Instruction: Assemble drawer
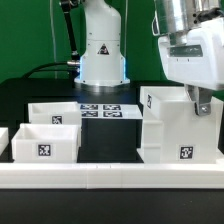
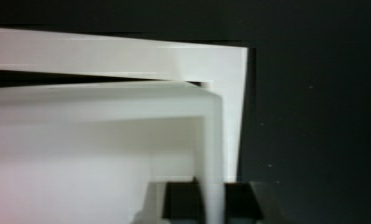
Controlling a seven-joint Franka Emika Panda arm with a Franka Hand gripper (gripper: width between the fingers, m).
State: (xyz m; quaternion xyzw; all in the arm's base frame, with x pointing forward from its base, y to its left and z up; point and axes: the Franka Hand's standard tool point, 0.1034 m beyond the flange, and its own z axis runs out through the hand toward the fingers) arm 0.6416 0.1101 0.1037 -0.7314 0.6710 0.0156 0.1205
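Observation:
The drawer's large white shell (image 1: 178,130) stands at the exterior view's right, open side up, with a tag on its front. My gripper (image 1: 198,100) reaches down from above and is shut on the shell's thin front wall. In the wrist view the wall (image 2: 214,130) runs between the two black fingers (image 2: 185,205), with the gripper (image 2: 212,192) clamped across it. Two small white trays lie at the exterior view's left, one nearer the front (image 1: 45,143) and one behind it (image 1: 55,113), each tagged.
The marker board (image 1: 103,110) lies in the middle in front of the robot base (image 1: 100,55). The long white border wall (image 1: 110,176) runs along the front edge. Another white piece shows at the far left edge (image 1: 3,138).

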